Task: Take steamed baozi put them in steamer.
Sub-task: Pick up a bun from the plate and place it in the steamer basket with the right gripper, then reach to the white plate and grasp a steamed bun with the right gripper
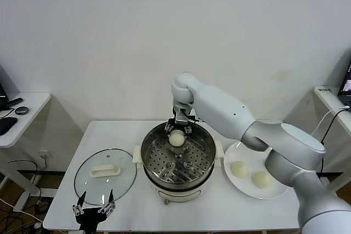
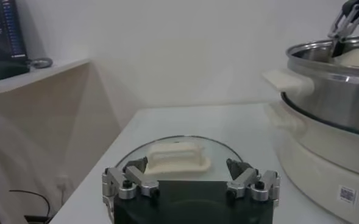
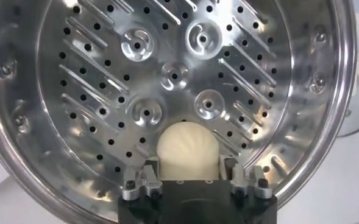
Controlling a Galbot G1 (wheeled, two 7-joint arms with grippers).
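Observation:
The steamer (image 1: 147,160) stands mid-table, a shiny steel pot with a perforated tray (image 3: 94,91). My right gripper (image 1: 179,130) reaches into it at the far side and is opening around one cream-white baozi (image 1: 176,138). In the right wrist view the baozi (image 3: 188,146) sits between the fingers (image 3: 150,173) just above the tray. Two more baozi (image 1: 238,169) (image 1: 262,178) lie on the white plate (image 1: 277,193) right of the steamer. My left gripper (image 1: 94,207) is open and empty at the table's front left edge.
A round glass lid (image 1: 123,182) with a white handle (image 2: 176,157) lies flat on the table left of the steamer, just beyond my left gripper (image 2: 188,173). The steamer's side (image 2: 337,91) rises close on its right. Side tables stand at far left and far right.

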